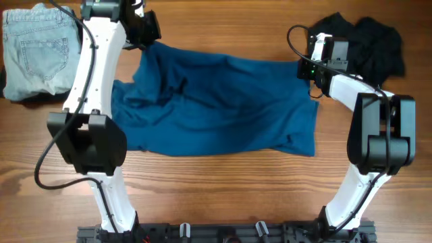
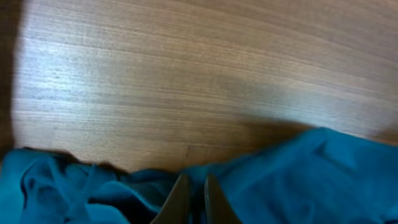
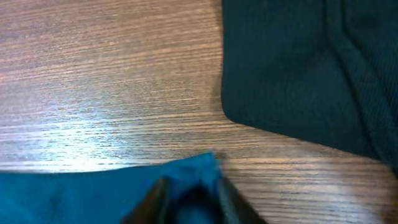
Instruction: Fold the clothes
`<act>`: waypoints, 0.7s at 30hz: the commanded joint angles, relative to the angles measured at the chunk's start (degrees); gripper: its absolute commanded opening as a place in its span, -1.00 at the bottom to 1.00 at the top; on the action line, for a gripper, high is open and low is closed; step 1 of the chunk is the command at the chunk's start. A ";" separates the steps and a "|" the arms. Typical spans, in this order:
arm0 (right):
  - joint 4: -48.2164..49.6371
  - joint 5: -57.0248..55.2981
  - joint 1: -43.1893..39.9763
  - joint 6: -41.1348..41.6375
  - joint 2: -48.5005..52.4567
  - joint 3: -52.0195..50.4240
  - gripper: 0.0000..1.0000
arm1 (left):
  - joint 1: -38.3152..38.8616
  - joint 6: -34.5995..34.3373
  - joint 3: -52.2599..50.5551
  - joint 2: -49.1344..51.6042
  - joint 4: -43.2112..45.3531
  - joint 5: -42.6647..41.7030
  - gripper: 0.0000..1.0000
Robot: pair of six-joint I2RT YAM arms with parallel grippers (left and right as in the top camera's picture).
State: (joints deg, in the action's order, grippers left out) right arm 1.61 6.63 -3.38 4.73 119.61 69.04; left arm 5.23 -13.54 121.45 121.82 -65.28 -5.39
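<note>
I have both arms stretched away from their bases to the far side of the worktop (image 1: 216,196). The left arm reaches up along the left edge, with its hand (image 1: 144,35) over the far left corner of the blue garment (image 1: 216,101). The right arm bends inward from the right, with its hand (image 1: 308,69) at the garment's far right corner.

In the left wrist view, the left hand (image 2: 196,200) has its two fingers (image 2: 180,200) nearly together, clenched on a fold of the blue garment (image 2: 311,180). The cloth bunches up on both sides of them. In the right wrist view, the right hand (image 3: 189,202) is closing on the pointed corner of the blue garment (image 3: 81,193), and the fabric humps up between the fingers (image 3: 155,200).

The blue garment lies spread but wrinkled across the middle of the worktop, running from one hand to the other, with its near edge towards the arm bases.

I count three lots of clothing:
- **Blue garment:** one, held at the far left corner, with the right hand closing on the far right one.
- **Jeans:** one pair of light jeans (image 1: 34,47), folded at the far left corner, well apart from the blue cloth.
- **Black heap:** one black heap (image 1: 368,40) at the far right, just beyond the right hand. Its edge (image 3: 298,74) lies near the blue corner without touching it. I cannot tell whether the heap is a single piece.
</note>
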 commanded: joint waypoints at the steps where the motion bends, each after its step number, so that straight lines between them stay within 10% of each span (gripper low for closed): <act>1: 0.66 0.87 0.09 -0.22 1.97 0.61 -0.78 | 0.04 1.11 -2.84 0.00 1.73 1.09 -0.92; 21: -15.63 0.92 -0.24 -11.61 0.76 24.61 -0.92 | -3.87 5.49 -2.97 -0.11 33.53 6.27 -0.92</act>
State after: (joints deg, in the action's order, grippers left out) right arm -11.64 7.46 -3.16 -4.89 121.10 90.61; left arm 0.97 -13.37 118.43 121.86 -30.52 -0.25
